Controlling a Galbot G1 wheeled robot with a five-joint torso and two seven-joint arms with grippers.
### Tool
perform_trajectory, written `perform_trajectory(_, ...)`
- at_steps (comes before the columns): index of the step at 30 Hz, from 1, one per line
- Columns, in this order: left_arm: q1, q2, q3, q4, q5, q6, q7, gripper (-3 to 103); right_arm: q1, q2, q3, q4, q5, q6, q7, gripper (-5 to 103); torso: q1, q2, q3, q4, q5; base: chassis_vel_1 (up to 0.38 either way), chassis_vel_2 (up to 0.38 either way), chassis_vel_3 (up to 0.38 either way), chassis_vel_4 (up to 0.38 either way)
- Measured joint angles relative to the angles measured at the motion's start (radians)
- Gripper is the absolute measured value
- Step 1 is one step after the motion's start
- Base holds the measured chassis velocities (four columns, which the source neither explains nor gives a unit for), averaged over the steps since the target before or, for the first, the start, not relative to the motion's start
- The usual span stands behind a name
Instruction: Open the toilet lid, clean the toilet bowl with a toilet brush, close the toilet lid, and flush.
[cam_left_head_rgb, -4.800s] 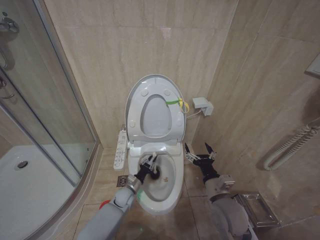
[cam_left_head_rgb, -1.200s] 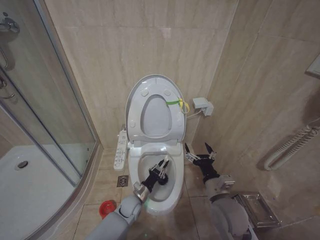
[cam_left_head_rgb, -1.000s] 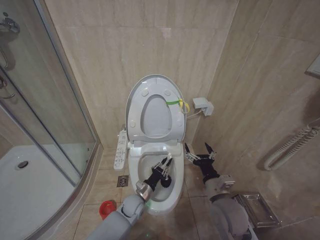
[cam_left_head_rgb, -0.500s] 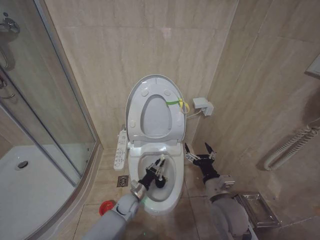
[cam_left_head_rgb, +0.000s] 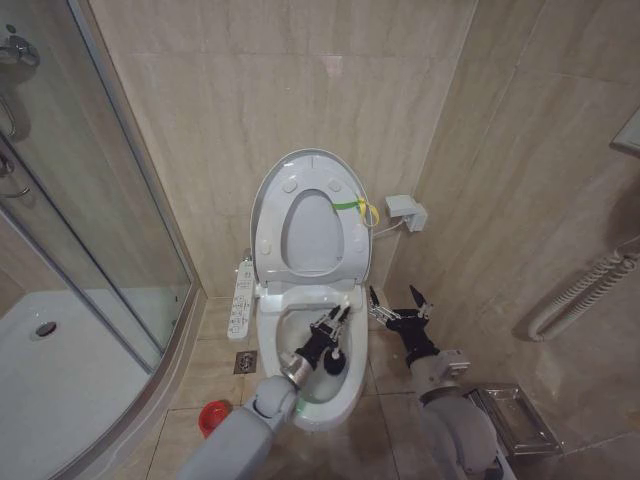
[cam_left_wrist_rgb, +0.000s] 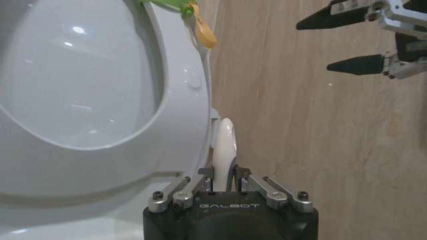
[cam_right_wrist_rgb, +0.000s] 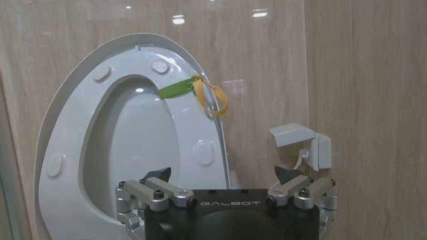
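Scrubbing is the step in hand: the left claw (cam_left_head_rgb: 330, 327), clamped on the toilet brush (cam_left_wrist_rgb: 223, 145), works inside the toilet bowl (cam_left_head_rgb: 345, 385) under the raised toilet lid (cam_left_head_rgb: 268, 205), while the right claw (cam_left_head_rgb: 398, 303) waits open beside it; next likely comes stowing the brush.

brush head (cam_left_head_rgb: 333, 362) part hidden behind left tool (cam_left_head_rgb: 331, 325) | handle (cam_left_wrist_rgb: 222, 146) base hidden in tool

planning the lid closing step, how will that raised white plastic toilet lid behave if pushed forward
The large white plastic oval toilet lid stands upright against the wall with the seat, so it probably pivots at its base and may drop once past vertical. Its glossy surface likely lets a tool slip. The yellow-green band tied at its edge looks floppy.
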Motion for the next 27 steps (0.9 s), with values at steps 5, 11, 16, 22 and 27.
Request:
perform_trajectory(5,-0.011,0.008,0.006,0.053,-0.035,-0.008,0.029,20,0.000,0.000,0.000,0.000,0.000,0.000,0.000,100,0.000,0.000,0.000,0.0000,-0.0001,0.000,0.000,0.000,0.000)
perform_trajectory(11,-0.037,0.037,-0.014,0.111,-0.061,-0.015,0.044,20,0.000,0.000,0.000,0.000,0.000,0.000,0.000,100,0.000,0.000,0.000,0.0003,-0.0001,0.000,0.000,0.000,0.000)
perform_trajectory(16,-0.084,0.053,-0.049,0.118,-0.062,-0.017,0.051,20,0.000,0.000,0.000,0.000,0.000,0.000,0.000,100,0.000,0.000,0.000,0.0002,-0.0002,0.000,0.000,0.000,0.000)
perform_trajectory(22,-0.142,0.025,-0.031,0.112,-0.065,-0.010,0.046,20,0.000,0.000,0.000,0.000,0.000,0.000,0.000,100,0.000,0.000,0.000,-0.0001,-0.0001,0.000,0.000,0.000,0.000)
perform_trajectory(27,-0.155,-0.003,0.010,0.125,-0.078,-0.003,0.043,20,0.000,0.000,0.000,0.000,0.000,0.000,0.000,100,0.000,0.000,0.000,-0.0001,-0.0001,0.000,0.000,0.000,0.000)
